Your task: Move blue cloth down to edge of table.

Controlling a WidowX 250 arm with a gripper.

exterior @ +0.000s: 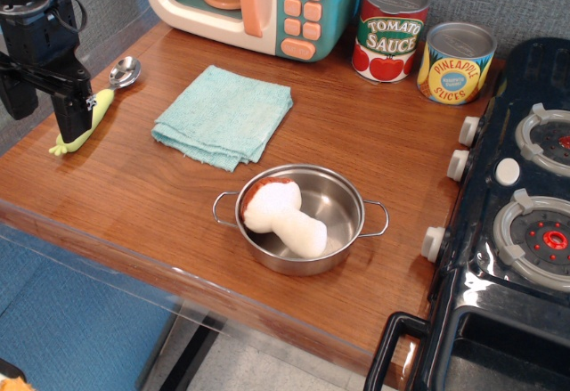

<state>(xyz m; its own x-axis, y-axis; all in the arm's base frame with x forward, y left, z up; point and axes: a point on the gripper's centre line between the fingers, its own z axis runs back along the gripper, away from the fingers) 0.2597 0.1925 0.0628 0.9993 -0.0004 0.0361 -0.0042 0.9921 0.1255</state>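
Glossy reddish-brown wood-grain bench (134, 204). Nearest its front edge stands a round steel two-handled pot (300, 219) holding a white plush mushroom with a brown cap (280, 215). Just beyond the pot, apart from it, lies the folded light teal-blue terry cloth (223, 115), flat at mid-bench. Left of the cloth rests a steel scoop with a yellow-green handle (96, 115). Black gripper (73, 110) hangs over that handle; its fingers are spread wide open. Farthest back: pastel toy microwave (258, 4), tomato sauce can (390, 31), pineapple slices can (455, 63).

The black arm hangs at the far left, pointing downward. Its tool (71, 115) is low; its fingers are open.
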